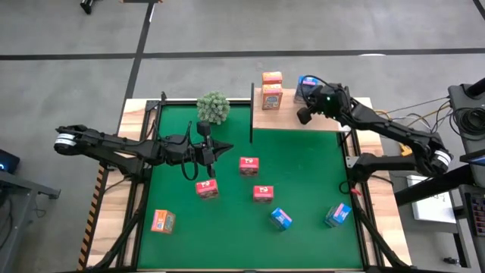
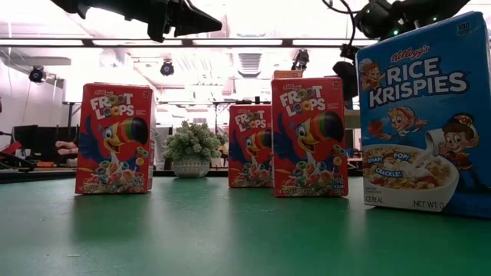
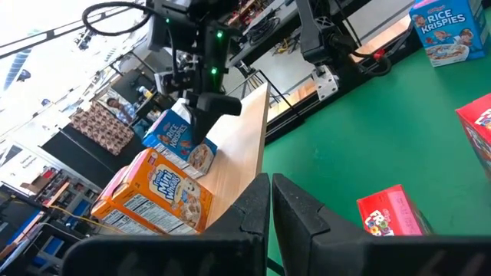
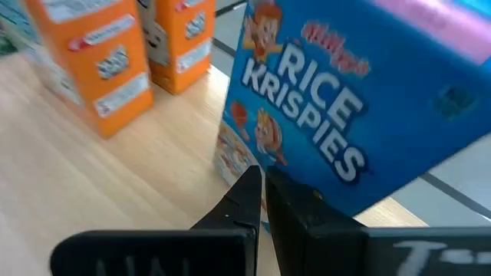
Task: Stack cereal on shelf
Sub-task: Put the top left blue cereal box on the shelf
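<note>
Right gripper [image 1: 309,97] at 1 o'clock over the shelf [image 1: 303,120], fingers pressed together with nothing between them, tips just beside a tilted blue box [image 4: 360,115] on the shelf. Two orange boxes [image 1: 272,89] stand on the shelf at 12 o'clock, beside the blue one. Left gripper [image 1: 225,149] hovers mid-mat [image 1: 303,174], fingers together and empty, a red box [image 1: 207,189] just below it at 7 o'clock. Two more red boxes [image 1: 255,179] sit centre, two blue [image 1: 310,218] at 5 o'clock, one orange [image 1: 162,221] at 7 o'clock. Plant [image 1: 214,107] at 11 o'clock.
</note>
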